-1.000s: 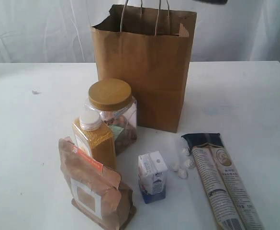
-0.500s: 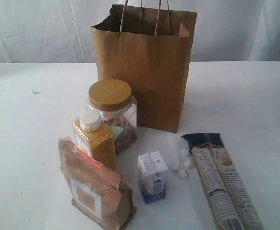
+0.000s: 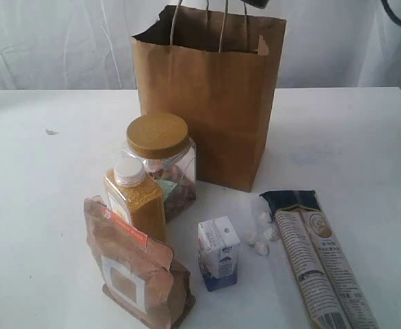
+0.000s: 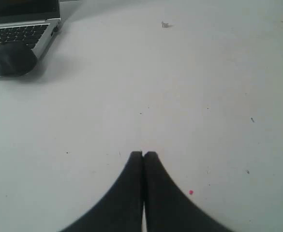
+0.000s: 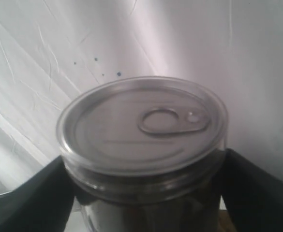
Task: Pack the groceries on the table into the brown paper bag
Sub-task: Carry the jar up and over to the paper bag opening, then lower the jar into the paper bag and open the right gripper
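**Bringing the dark jar to the bag**

I am gripping the round dark jar [image 5: 141, 125], sealed with a silver pull-tab lid under a clear cap, between the black fingers of my right claw [image 5: 143, 193]. The jaws are standing wide around its body, and I am holding it aloft before a white drape. My left claw [image 4: 143, 157] is pressed shut and empty over the bare white table [image 4: 204, 87].

The tall brown paper bag [image 3: 207, 103] is standing upright at the back, mouth open and string handles raised. To do this well, I judge I should be centring the jar over the mouth, clearing the handles and rim. It should be staying upright, and I should be releasing only once it is low inside, so the bag is not tipping.

I cannot see inside the bag. In front of it are standing:
- the gold-lidded clear jar [image 3: 160, 161], holding brownish pieces
- the yellow-grain bottle [image 3: 135, 199], nearly full
- the brown pouch with orange strip [image 3: 135, 271]
- the small white-blue carton [image 3: 219, 252]
- the long beige printed packet [image 3: 317, 260], lying flat
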`<state>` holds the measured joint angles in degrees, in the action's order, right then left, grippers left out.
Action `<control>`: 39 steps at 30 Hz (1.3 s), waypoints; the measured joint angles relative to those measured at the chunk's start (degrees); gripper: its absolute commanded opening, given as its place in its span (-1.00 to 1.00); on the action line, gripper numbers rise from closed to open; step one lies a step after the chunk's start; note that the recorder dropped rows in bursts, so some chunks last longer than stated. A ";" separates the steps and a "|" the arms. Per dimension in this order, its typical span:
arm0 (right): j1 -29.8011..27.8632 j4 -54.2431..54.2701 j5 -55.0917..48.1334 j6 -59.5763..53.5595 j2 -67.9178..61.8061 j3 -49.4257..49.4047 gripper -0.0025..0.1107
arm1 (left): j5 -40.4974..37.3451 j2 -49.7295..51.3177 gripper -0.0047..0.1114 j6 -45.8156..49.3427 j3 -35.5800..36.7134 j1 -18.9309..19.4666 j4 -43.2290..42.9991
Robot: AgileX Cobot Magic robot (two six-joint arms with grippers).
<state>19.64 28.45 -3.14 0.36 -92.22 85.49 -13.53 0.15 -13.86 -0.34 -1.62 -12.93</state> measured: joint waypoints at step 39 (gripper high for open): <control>3.89 -11.22 -4.34 -8.65 -8.14 0.00 -0.67 | 0.00 0.00 -0.92 0.00 0.00 0.00 0.00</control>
<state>23.53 17.22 -7.49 -8.29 -100.36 85.49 -13.53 0.15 -13.86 -0.34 -1.62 -12.93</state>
